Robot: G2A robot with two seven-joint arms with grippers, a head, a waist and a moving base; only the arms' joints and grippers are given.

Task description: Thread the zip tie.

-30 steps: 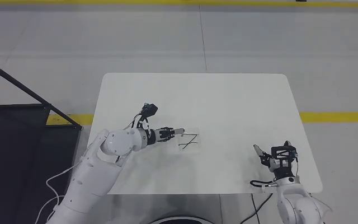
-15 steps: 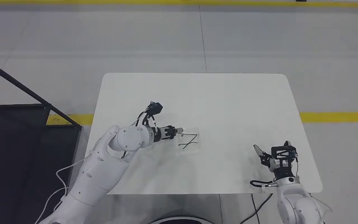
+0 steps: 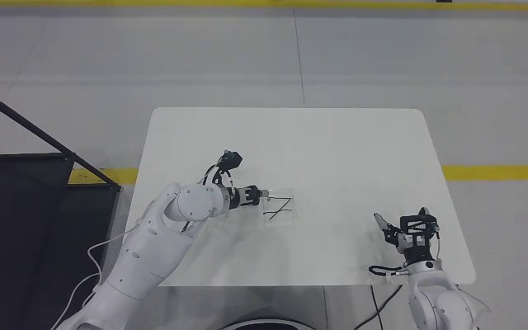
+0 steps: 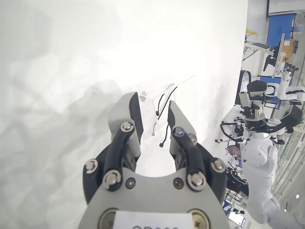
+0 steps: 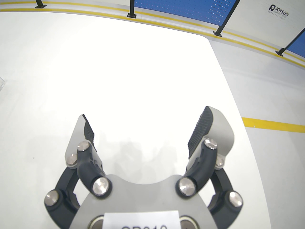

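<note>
left end effector [image 4: 153,98] half open by zip tie [image 4: 173,92], right end effector [image 5: 145,111] wide open, empty

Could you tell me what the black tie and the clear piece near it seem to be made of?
The tie: likely matte black plastic, thin and bent in curves. The clear piece: probably glossy acrylic, see-through with bright straight edges.

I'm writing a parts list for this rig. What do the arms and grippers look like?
The left arm and right arm are smooth white shells with black cables at the wrists. The left gripper and right gripper share a grey plate, black links with silver bolts, pale fingers with black ribbed pads, and a white label.
</note>
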